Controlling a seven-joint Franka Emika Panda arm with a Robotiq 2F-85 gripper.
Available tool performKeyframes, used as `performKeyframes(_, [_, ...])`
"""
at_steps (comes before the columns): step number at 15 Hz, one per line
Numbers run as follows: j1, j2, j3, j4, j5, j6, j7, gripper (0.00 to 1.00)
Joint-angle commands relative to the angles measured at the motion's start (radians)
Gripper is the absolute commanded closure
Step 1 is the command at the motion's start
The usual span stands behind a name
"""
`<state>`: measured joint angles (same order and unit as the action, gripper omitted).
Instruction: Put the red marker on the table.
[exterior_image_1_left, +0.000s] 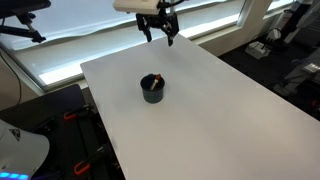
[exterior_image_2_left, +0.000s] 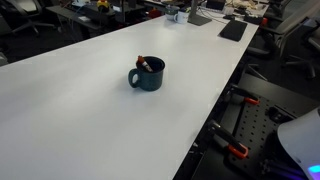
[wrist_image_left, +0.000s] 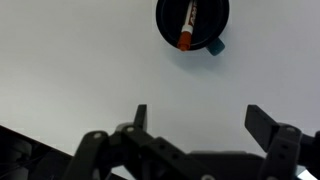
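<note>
The wrist view looks down past the end effector (wrist_image_left: 200, 115), whose two fingers are spread wide apart and hold nothing, over the bare white desk (wrist_image_left: 80, 60). Only this view shows the red marker (wrist_image_left: 187, 25) along its length, lying inside the dark mug (wrist_image_left: 216, 18). In both exterior views just its tip pokes above the rim. In an exterior view the end effector (exterior_image_1_left: 160, 37) hangs over the desk's far edge, well apart from the mug (exterior_image_1_left: 153, 92), with a bright window strip (exterior_image_1_left: 60, 55) behind. In an exterior view the mug's handle (exterior_image_2_left: 132, 78) shows, with dark office furniture (exterior_image_2_left: 60, 15) beyond the plain desk.
</note>
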<state>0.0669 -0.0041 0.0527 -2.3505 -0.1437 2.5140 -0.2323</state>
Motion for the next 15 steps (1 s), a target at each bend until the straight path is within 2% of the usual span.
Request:
performKeyframes(1, [-0.018,0.014,-0.011,-0.026,-0.009,0.03,0.021,0.02])
performKeyframes(4, [-0.03,0.044,-0.021,-0.033,-0.02,0.033,0.036,0.11])
performKeyframes(5, [-0.032,0.055,-0.024,-0.034,-0.027,0.035,0.043,0.09])
performKeyframes(6, [-0.032,0.065,-0.027,-0.036,-0.034,0.04,0.05,0.12])
performKeyframes(11, [-0.032,0.117,-0.023,-0.047,-0.031,0.1,0.054,0.09])
performKeyframes(15, [-0.032,0.151,-0.018,-0.057,-0.019,0.161,0.042,0.1])
